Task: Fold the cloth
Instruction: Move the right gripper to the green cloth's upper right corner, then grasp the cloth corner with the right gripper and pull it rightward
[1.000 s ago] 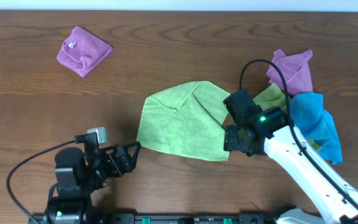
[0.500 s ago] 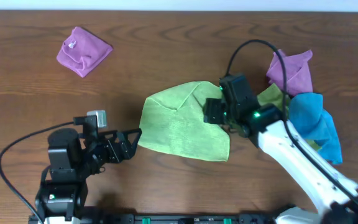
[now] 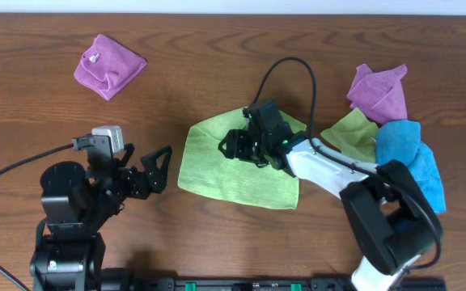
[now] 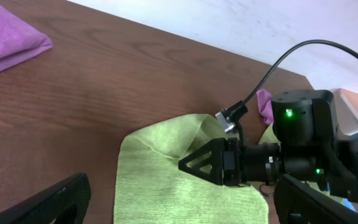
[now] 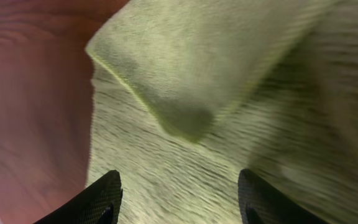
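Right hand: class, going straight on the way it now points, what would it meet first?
The right hand would likely meet the cloth first, its folded flap lying just ahead; depth is unclear.

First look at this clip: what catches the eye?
The lime-green cloth lies mid-table, one corner folded over, with the right gripper open low above it. The left gripper is open just off its left edge. A folded purple cloth sits far left; a heap of cloths at right.
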Action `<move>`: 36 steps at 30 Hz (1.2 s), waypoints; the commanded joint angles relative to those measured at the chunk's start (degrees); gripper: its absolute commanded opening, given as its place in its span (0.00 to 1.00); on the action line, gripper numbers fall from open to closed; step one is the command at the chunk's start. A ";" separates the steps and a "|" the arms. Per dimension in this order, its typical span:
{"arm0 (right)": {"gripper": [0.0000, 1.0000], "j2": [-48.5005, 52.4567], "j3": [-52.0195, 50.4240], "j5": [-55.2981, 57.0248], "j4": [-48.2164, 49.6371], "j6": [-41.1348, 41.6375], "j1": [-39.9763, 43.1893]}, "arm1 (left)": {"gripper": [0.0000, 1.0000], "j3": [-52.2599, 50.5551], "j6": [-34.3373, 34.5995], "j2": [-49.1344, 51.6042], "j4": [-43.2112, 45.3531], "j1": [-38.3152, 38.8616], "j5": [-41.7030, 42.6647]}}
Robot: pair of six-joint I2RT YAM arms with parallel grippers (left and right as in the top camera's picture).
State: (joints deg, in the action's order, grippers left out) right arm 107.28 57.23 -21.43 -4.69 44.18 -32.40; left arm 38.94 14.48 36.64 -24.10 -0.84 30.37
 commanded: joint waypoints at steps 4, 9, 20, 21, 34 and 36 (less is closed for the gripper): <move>0.58 3.08 0.09 -0.96 5.42 6.34 -1.22 | 0.95 1.36 -1.68 0.00 -0.13 0.11 -2.19; 0.56 4.70 0.09 -0.52 7.15 7.69 -1.22 | 0.95 1.36 -1.68 0.00 -0.11 0.11 -2.51; 0.55 5.33 0.09 2.21 7.15 8.02 -1.22 | 0.95 1.36 -1.68 0.00 -0.11 0.11 -3.61; 0.55 5.33 0.09 2.67 7.06 8.94 -1.22 | 0.95 1.36 -1.68 0.00 -0.09 0.11 -3.63; 0.40 5.33 0.09 6.69 7.04 25.16 -1.22 | 0.95 1.36 -1.70 0.00 -0.09 0.11 -4.02; 0.41 5.33 0.09 7.58 7.04 26.51 -1.22 | 0.95 1.36 -1.70 0.00 -0.09 0.11 -4.02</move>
State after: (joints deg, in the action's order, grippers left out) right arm 111.28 57.25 -17.23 2.55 66.72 -33.30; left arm 38.94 13.45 36.64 -24.18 -0.84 26.74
